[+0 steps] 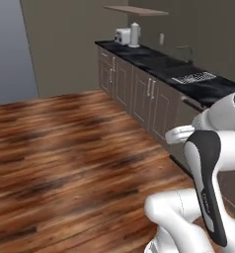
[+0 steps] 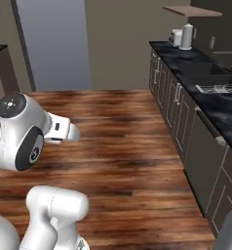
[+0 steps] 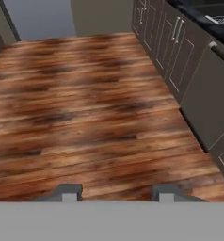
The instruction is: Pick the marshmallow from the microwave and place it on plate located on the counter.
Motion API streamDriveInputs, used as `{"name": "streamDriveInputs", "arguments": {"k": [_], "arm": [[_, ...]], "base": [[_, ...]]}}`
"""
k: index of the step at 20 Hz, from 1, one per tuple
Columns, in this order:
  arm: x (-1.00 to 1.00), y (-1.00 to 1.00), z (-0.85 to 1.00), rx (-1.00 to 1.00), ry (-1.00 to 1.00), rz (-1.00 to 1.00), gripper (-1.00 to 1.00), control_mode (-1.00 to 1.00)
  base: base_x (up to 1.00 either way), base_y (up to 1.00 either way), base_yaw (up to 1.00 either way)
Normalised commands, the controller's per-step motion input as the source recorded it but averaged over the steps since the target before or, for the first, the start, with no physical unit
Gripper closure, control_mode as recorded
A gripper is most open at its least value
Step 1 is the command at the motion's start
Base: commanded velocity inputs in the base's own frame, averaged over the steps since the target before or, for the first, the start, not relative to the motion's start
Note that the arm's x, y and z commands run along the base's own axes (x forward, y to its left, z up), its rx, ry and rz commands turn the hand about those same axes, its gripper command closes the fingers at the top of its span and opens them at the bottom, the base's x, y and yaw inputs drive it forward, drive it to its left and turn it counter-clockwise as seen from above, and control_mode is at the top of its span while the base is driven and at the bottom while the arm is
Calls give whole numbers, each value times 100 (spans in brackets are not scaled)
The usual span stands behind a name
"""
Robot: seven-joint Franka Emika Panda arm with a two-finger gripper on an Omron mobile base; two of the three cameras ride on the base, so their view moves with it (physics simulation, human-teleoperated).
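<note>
In the hand view the gripper is hanging over bare floor, its two dark fingertips poking up well apart with nothing between them, so the jaws are standing spread and empty. Below them the wooden floor is stretching away in reddish-brown planks, and the camera is looking down on it at a slant.

Off to the right side of that view the taupe cabinet doors with silver handles are running along the floor's edge. From the left base camera the white arm is folding up in the lower right, its dark-sided link pointing down. The counter is running black and faintly veined along the wall above those doors. A dish rack is sitting on it, and at the far end a white paper towel roll is standing just beside a small white toaster. A wooden shelf is hanging above them.

The right base camera is catching the same worktop, with a sink tap rising near the rack. Marshmallow, microwave and plate: I cannot tell where they are from here.
</note>
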Motion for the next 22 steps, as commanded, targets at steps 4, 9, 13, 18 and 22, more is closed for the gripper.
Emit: {"name": "streamDriveInputs", "arguments": {"k": [4, 9, 13, 18, 22], "arm": [[0, 0, 0, 0, 0, 0, 100, 100], [0, 0, 0, 0, 0, 0, 100, 100], [0, 0, 0, 0, 0, 0, 100, 100], [0, 0, 0, 0, 0, 0, 100, 100], [0, 0, 0, 0, 0, 0, 100, 100]], "base": [[47, 22, -78], [20, 22, -88], [13, 19, -90], [16, 18, -89], [60, 29, -72]]}}
